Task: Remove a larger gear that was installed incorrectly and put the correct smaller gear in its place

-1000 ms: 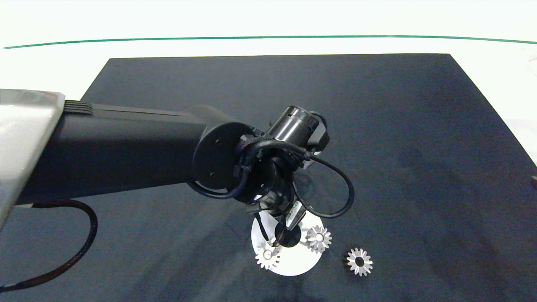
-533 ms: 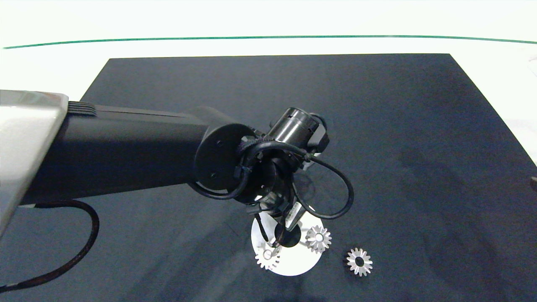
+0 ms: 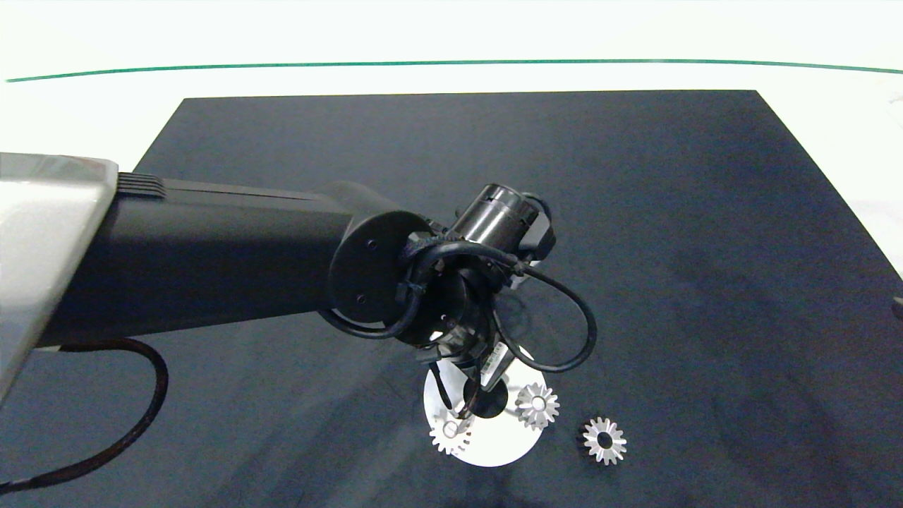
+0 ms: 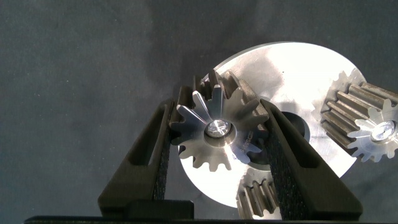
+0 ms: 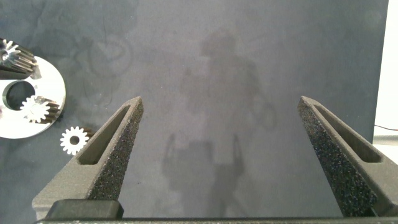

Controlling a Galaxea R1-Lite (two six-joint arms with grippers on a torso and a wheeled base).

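Your left gripper [image 4: 217, 140] has barely shifted over the round plate [image 3: 487, 451], and its fingers now pinch the larger gear [image 4: 214, 127] between them beside that plate's centre hole. You see the smaller gear [image 3: 604, 440] just beside the plate on the mat. Your right gripper [image 5: 227, 162] hangs spread wide, well away from the plate.

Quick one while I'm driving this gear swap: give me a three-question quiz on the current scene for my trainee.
1. True or false: the fingers of the left tool stand on opposite sides of the larger gear, pressing on its teeth.
2. Where does the smaller gear lie? A: on the round plate. B: on the dark mat, beside the plate. C: in the right tool.
3. Fill in: the right tool hangs over bare mat, away from the plate, with its fingers ____.

Key: 1 true. 2 B. 3 open.
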